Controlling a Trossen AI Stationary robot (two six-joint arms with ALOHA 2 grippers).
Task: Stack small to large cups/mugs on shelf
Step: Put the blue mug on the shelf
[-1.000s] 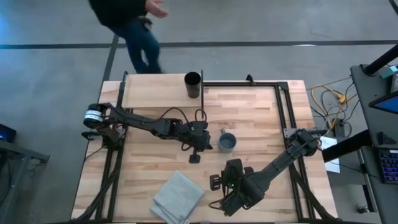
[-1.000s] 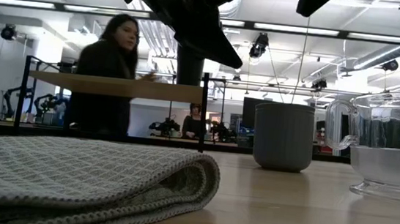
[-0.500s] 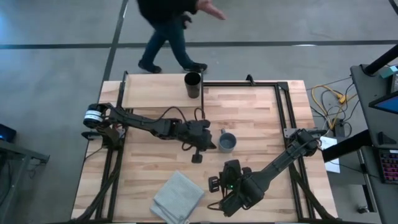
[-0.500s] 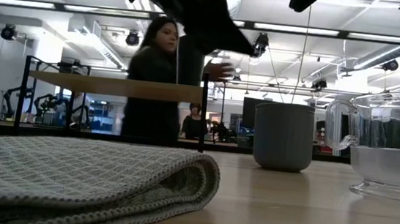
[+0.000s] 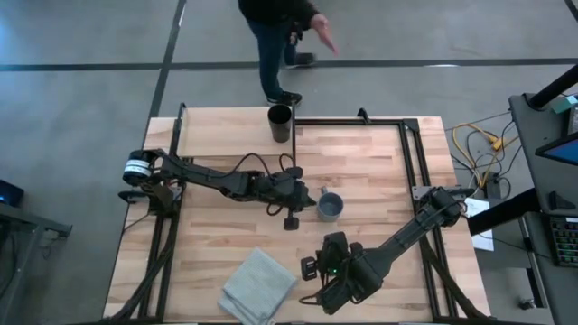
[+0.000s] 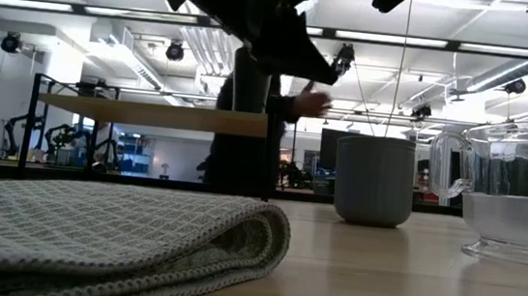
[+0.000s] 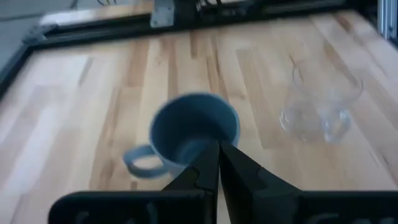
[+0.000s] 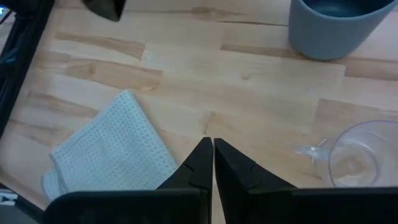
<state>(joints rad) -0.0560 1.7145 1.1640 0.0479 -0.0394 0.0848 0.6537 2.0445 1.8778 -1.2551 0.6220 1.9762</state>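
Person (image 5: 280, 27) walked rightward behind table; left hand (image 5: 291, 220) edged toward mug (image 5: 330, 207).

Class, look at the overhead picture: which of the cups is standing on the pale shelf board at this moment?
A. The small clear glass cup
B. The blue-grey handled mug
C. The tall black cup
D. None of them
C. The tall black cup stands at the end of the shelf, while the blue-grey mug and the clear glass cup sit on the tabletop.
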